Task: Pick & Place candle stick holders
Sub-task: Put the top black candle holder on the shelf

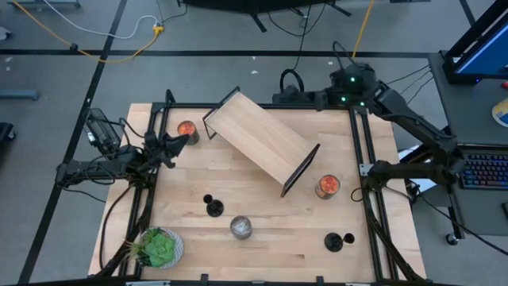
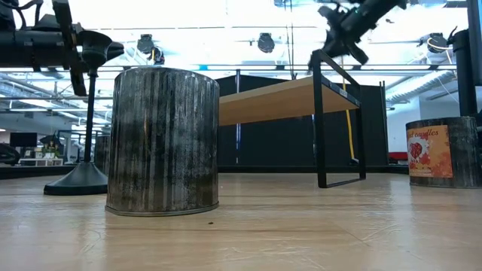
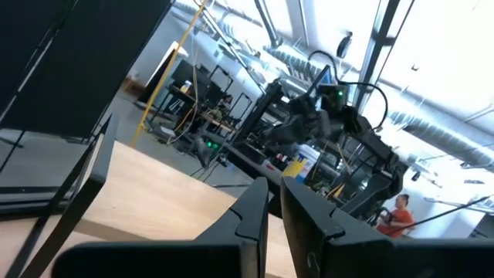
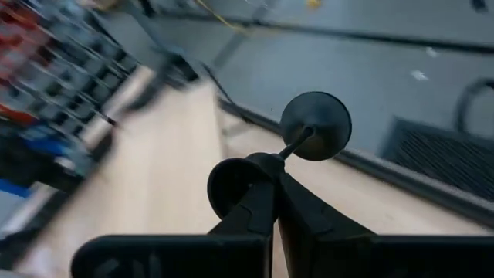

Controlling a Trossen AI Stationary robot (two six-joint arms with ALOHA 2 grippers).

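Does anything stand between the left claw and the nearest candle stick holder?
Nothing visible: bare table lies between the left claw and that candle stick holder; the orange jar sits beside the claw, off that line.

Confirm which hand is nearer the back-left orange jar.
Left. Left hand is right beside the jar; right hand, gripping a candle holder, is near the table's back edge.

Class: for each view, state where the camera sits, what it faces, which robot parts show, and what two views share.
High: overhead, facing down on the table; both arms show.
Low: table-top level, facing across past the silver jar; arms overhead.
Left wrist: past the left claw toward the shelf.
Right wrist: past the right claw gripping a candle stick holder.
Shared: high and low show the silver jar.
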